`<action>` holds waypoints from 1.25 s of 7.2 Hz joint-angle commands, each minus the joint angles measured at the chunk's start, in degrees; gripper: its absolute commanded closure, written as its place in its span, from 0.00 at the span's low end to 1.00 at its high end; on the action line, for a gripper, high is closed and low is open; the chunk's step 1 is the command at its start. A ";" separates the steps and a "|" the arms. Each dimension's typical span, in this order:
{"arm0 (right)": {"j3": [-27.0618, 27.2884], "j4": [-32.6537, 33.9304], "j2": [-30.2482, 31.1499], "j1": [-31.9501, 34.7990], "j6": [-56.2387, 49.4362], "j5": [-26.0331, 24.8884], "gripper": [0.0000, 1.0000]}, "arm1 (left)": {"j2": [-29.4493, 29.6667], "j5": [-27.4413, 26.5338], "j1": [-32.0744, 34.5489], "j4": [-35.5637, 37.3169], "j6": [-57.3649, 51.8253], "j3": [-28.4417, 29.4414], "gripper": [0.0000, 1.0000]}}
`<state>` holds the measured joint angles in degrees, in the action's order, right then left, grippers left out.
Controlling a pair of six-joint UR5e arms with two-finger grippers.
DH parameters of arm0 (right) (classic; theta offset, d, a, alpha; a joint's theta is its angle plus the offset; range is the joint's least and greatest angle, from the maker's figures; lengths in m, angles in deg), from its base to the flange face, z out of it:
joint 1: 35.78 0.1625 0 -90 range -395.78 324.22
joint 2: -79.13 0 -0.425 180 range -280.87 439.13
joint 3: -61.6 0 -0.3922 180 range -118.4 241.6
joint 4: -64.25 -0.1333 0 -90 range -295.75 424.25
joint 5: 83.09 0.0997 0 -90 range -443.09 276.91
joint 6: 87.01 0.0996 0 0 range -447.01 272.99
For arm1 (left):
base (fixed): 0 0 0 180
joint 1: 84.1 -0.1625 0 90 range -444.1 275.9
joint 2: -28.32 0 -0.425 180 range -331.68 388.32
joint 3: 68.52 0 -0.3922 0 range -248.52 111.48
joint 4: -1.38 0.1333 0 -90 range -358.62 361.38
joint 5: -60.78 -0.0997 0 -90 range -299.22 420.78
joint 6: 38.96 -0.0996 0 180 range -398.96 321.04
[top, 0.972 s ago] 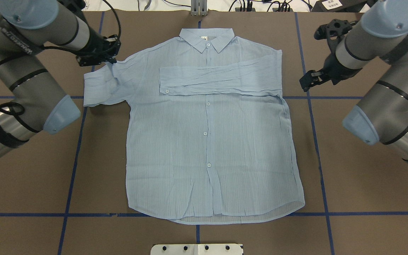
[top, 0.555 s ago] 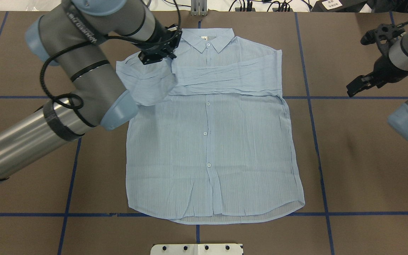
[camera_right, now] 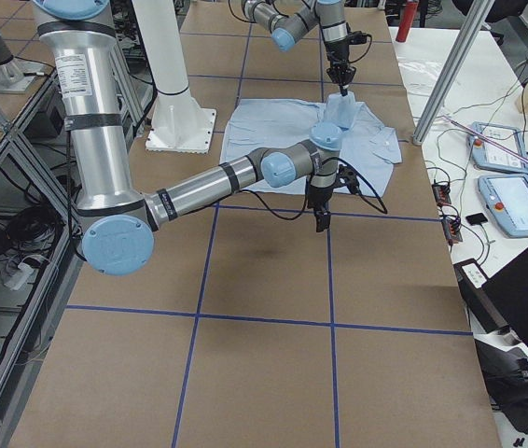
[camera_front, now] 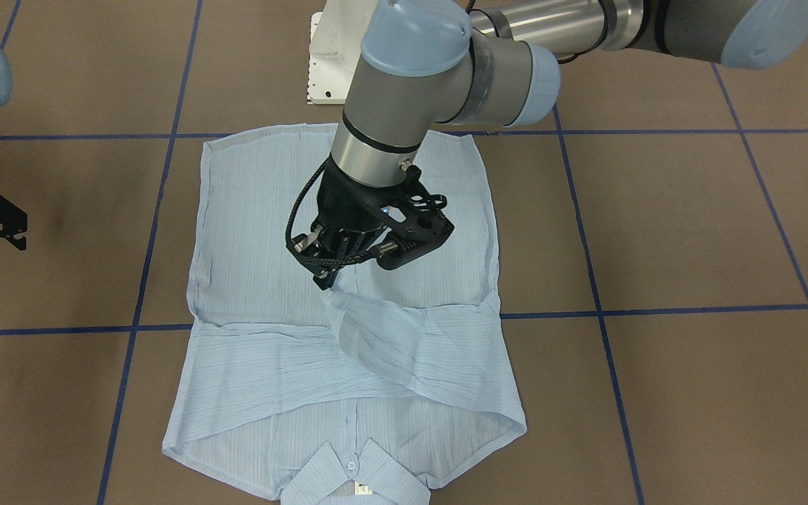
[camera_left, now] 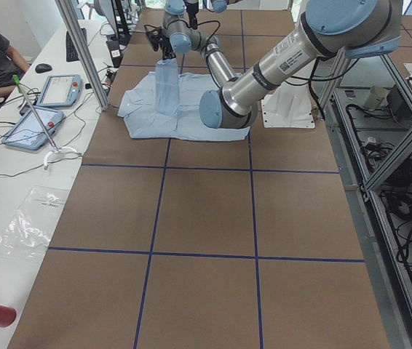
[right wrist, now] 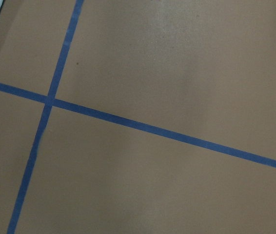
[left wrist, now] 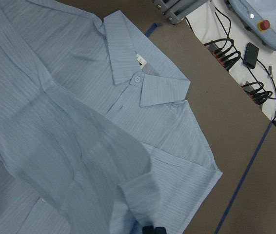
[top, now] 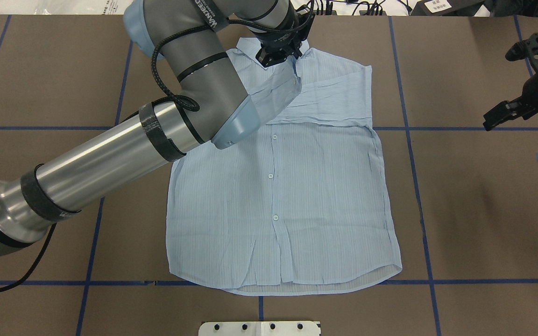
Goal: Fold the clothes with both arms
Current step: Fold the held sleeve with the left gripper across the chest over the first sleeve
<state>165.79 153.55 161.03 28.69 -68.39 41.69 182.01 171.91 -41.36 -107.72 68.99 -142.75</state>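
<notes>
Over the shirt [top: 297, 196], above its chest, L gripper [camera_front: 325, 279] pinches a sleeve [camera_front: 390, 337] end, held up w/ fabric draping down. Shirt lies flat on brown table [top: 460, 210], buttons up, collar [camera_front: 355, 477] away from robot. R gripper [top: 495, 116] hangs well off shirt's side; can't tell if spread or closed.

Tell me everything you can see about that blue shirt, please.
The shirt is pale blue, thin and finely striped, with a collar and small white buttons. It lies front up and buttoned on the brown table, a little creased. One sleeve is folded flat across the chest. The left claw pinches the other sleeve and holds it lifted above the chest. Nothing else touches the shirt.
</notes>
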 commanded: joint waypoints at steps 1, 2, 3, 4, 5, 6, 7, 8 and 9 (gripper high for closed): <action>-0.04 0.00 -0.07 0.04 0.10 0.02 0.00 | 0.65 -0.39 -1.07 -6.53 2.01 5.21 1.00; -0.04 0.00 -0.24 0.04 0.19 -0.06 0.00 | 0.73 -1.78 -2.21 -8.56 2.88 6.97 1.00; -0.04 0.00 -0.42 0.04 0.28 0.02 0.00 | 0.73 -3.89 -3.96 -11.19 3.41 9.52 1.00; -0.22 0.00 -0.68 -0.05 0.36 -0.06 0.00 | 0.91 -6.34 -5.98 -14.53 3.76 12.67 1.00; -0.22 0.00 -0.86 -0.05 0.28 0.02 0.00 | 1.78 -9.41 -9.31 -17.87 3.68 16.01 1.00; -0.31 0.08 -1.03 -0.13 0.28 -0.06 0.00 | 3.53 -13.36 -12.91 -21.12 4.38 17.87 0.93; -0.31 0.17 -1.82 -0.22 0.62 0.02 0.00 | 4.85 -14.18 -14.34 -23.41 4.91 18.24 0.32; -2.05 0.09 -3.91 -0.14 1.41 0.55 0.00 | 4.86 -14.19 -14.44 -26.40 4.48 17.89 0.00; -2.06 0.08 -4.11 -0.22 1.68 0.81 0.00 | 4.25 -14.19 -14.26 -26.34 3.95 17.63 0.00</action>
<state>164.29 153.65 157.82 28.53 -67.20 42.13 186.50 158.02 -55.38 -132.74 73.39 -124.98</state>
